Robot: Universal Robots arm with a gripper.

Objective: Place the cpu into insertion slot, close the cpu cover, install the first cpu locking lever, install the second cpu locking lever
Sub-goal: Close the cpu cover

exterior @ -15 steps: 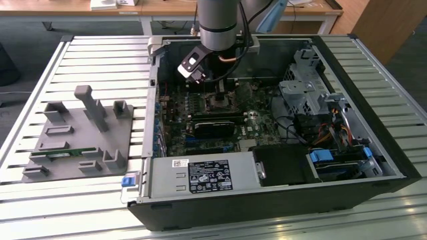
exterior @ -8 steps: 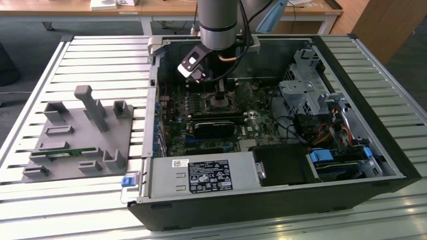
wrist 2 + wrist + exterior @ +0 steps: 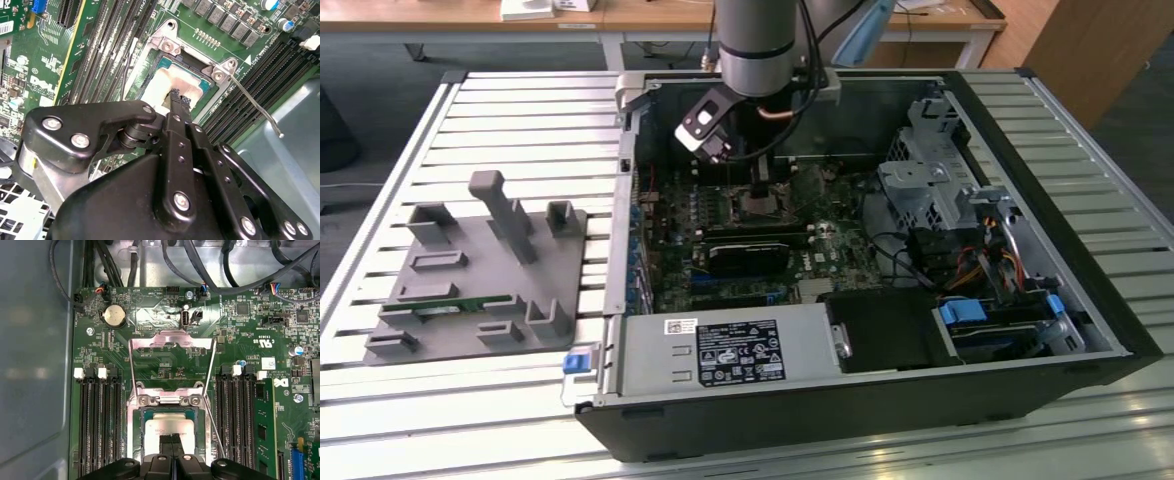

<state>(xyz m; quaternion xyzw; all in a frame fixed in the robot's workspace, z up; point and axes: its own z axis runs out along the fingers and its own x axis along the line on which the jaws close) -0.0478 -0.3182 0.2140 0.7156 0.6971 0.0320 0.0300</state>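
1. Upper centre of the exterior view: the grey robot arm (image 3: 758, 40) reaches down into the open black computer case (image 3: 854, 410), which lies on the slatted metal desk (image 3: 520, 130).
2. The black gripper (image 3: 761, 195) is over the socket area, at mid-frame in the exterior view.
3. In both wrist views the gripper (image 3: 180, 99) (image 3: 171, 442) has its fingertips together, with only a thin seam between them. The tips are on or just above the chip's top; I can't tell if they touch it.
4. The small flat square silver-tan cpu (image 3: 169, 426) (image 3: 162, 82) lies flat inside the dark square insertion slot (image 3: 140, 435), with its green edge showing around the metal top.
5. The thin silver square-frame cpu cover (image 3: 172, 341) is swung open off the slot. The green motherboard (image 3: 240, 350) is visible through its window.
6. A thin wire locking lever (image 3: 255, 105) (image 3: 214, 427) is unlatched and angles free beside the slot.
7. A round silver coin cell (image 3: 113, 316) sits on the board beyond the cover.
8. A grey plastic fixture block (image 3: 480, 270) sits on the desk at the exterior view's left, well apart from the case.
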